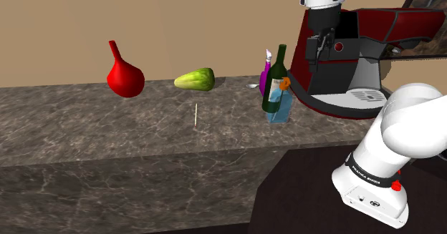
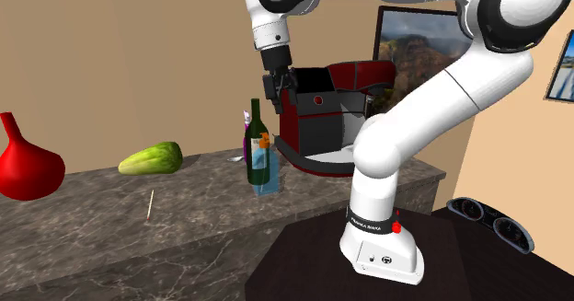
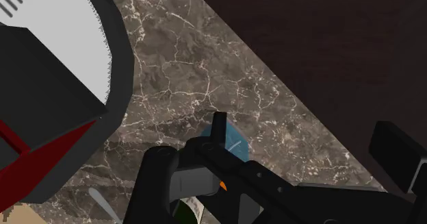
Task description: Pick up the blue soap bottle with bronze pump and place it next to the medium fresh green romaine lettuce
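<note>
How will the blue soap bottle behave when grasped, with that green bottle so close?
Probably rigid: the soap bottle shows a smooth, translucent blue body, maybe slippery. Likely tippable: it stands upright, taller than wide, orange pump on top. The dark green bottle stands close beside it, so a sideways nudge could topple either.
</note>
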You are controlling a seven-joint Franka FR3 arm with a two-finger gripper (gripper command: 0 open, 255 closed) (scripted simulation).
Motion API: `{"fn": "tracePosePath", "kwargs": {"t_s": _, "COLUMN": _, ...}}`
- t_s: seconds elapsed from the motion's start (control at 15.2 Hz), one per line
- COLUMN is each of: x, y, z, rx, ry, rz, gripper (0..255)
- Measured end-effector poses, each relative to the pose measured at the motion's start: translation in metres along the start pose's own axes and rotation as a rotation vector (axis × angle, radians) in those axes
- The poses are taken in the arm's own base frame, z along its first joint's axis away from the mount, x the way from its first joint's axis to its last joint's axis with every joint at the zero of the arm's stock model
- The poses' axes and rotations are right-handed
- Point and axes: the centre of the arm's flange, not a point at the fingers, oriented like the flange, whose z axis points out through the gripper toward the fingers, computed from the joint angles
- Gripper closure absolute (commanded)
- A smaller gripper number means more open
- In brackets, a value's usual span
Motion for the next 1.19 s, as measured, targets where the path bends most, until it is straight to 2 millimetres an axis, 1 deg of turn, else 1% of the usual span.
{"fn": "tracePosePath", "kwargs": {"t_s": 0.07, "x": 0.0, "y": 0.0, "z": 0.0, "rx": 0.0, "ry": 0.0, "rz": 0.0, "gripper": 0}}
{"fn": "tracePosePath", "kwargs": {"t_s": 0.2, "x": 0.01, "y": 0.003, "z": 0.01, "rx": -0.006, "ry": 0.0, "rz": -0.042, "gripper": 0}}
{"fn": "tracePosePath", "kwargs": {"t_s": 0.26, "x": 0.018, "y": 0.005, "z": 0.018, "rx": -0.01, "ry": 0.0, "rz": -0.073, "gripper": 0}}
{"fn": "tracePosePath", "kwargs": {"t_s": 0.33, "x": 0.028, "y": 0.009, "z": 0.028, "rx": -0.014, "ry": 0.0, "rz": -0.106, "gripper": 0}}
{"fn": "tracePosePath", "kwargs": {"t_s": 0.4, "x": 0.037, "y": 0.013, "z": 0.033, "rx": -0.019, "ry": 0.002, "rz": -0.141, "gripper": 0}}
{"fn": "tracePosePath", "kwargs": {"t_s": 0.53, "x": 0.057, "y": 0.019, "z": 0.05, "rx": -0.029, "ry": 0.003, "rz": -0.211, "gripper": 0}}
{"fn": "tracePosePath", "kwargs": {"t_s": 0.66, "x": 0.081, "y": 0.019, "z": 0.062, "rx": -0.039, "ry": 0.005, "rz": -0.283, "gripper": 0}}
{"fn": "tracePosePath", "kwargs": {"t_s": 0.79, "x": 0.101, "y": 0.018, "z": 0.079, "rx": -0.049, "ry": 0.006, "rz": -0.356, "gripper": 0}}
{"fn": "tracePosePath", "kwargs": {"t_s": 0.86, "x": 0.109, "y": 0.017, "z": 0.084, "rx": -0.054, "ry": 0.008, "rz": -0.392, "gripper": 0}}
{"fn": "tracePosePath", "kwargs": {"t_s": 0.92, "x": 0.12, "y": 0.019, "z": 0.084, "rx": -0.07, "ry": 0.024, "rz": -0.427, "gripper": 0}}
{"fn": "tracePosePath", "kwargs": {"t_s": 0.99, "x": 0.13, "y": 0.023, "z": 0.083, "rx": -0.108, "ry": 0.041, "rz": -0.468, "gripper": 0}}
{"fn": "tracePosePath", "kwargs": {"t_s": 1.06, "x": 0.141, "y": 0.026, "z": 0.087, "rx": -0.18, "ry": 0.035, "rz": -0.524, "gripper": 0}}
{"fn": "tracePosePath", "kwargs": {"t_s": 1.12, "x": 0.151, "y": 0.03, "z": 0.096, "rx": -0.285, "ry": 0.016, "rz": -0.598, "gripper": 0}}
{"fn": "tracePosePath", "kwargs": {"t_s": 1.19, "x": 0.165, "y": 0.034, "z": 0.106, "rx": -0.339, "ry": -0.018, "rz": -0.655, "gripper": 0}}
